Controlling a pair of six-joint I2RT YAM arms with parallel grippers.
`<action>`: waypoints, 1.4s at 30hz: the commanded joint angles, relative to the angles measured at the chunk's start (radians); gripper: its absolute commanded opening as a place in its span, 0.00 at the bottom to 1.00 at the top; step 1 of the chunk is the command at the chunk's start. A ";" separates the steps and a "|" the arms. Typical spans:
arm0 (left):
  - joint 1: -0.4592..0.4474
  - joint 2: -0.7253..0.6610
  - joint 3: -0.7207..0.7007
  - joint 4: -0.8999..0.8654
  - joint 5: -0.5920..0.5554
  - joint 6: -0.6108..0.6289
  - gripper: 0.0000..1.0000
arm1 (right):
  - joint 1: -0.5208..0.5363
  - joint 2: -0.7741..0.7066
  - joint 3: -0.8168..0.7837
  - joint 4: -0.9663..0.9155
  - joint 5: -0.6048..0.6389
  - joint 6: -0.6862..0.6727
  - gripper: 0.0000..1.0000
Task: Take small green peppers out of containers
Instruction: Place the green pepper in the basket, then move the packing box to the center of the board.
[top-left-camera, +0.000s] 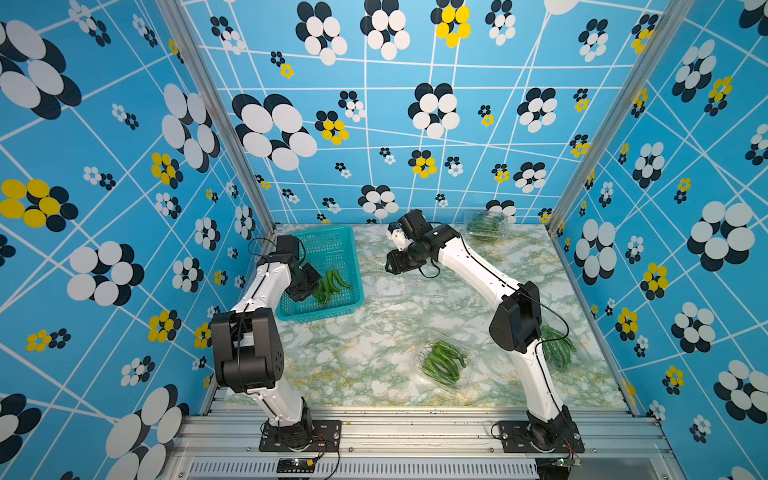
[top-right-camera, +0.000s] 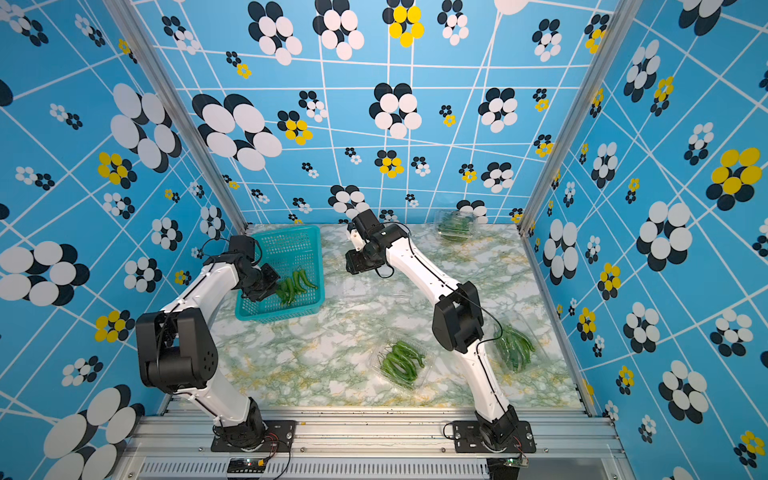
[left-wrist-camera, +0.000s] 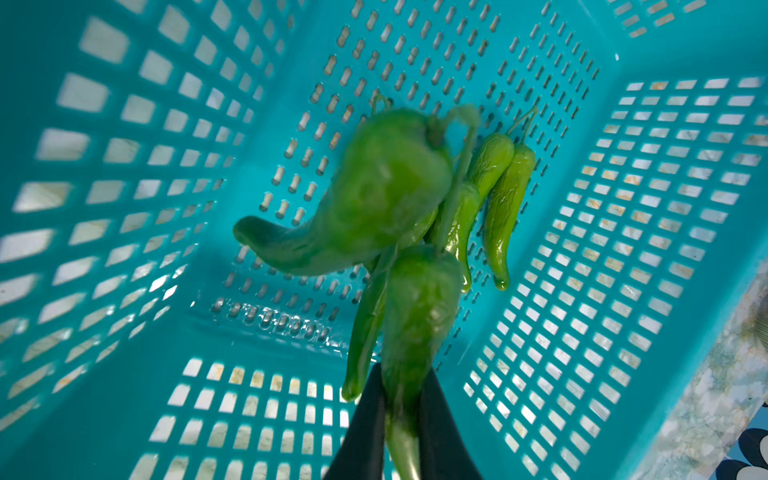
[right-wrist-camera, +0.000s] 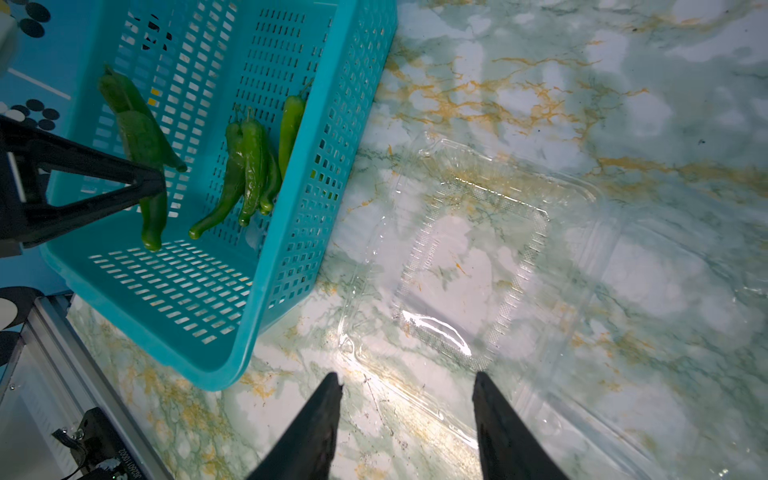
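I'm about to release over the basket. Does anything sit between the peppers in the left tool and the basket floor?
Nothing visible blocks them: the left tool holds its peppers over the teal basket, with only other loose peppers lying on its floor beneath.

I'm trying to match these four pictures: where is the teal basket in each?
Top view: basket far left on the table.
Top view: same place.
Left wrist: fills the picture, seen from inside.
Right wrist: beside the empty clear container; basket wall.
Shared landmark: peppers lying inside it.
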 joint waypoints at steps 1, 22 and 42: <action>0.025 0.058 -0.008 0.017 0.019 0.024 0.11 | 0.003 0.027 0.023 -0.037 0.026 0.008 0.53; 0.040 -0.008 0.037 -0.026 -0.001 0.033 0.53 | 0.002 -0.054 -0.079 -0.062 0.062 -0.035 0.54; -0.369 -0.307 -0.041 -0.107 0.058 -0.149 0.54 | -0.092 -0.460 -0.616 -0.046 -0.048 0.007 0.57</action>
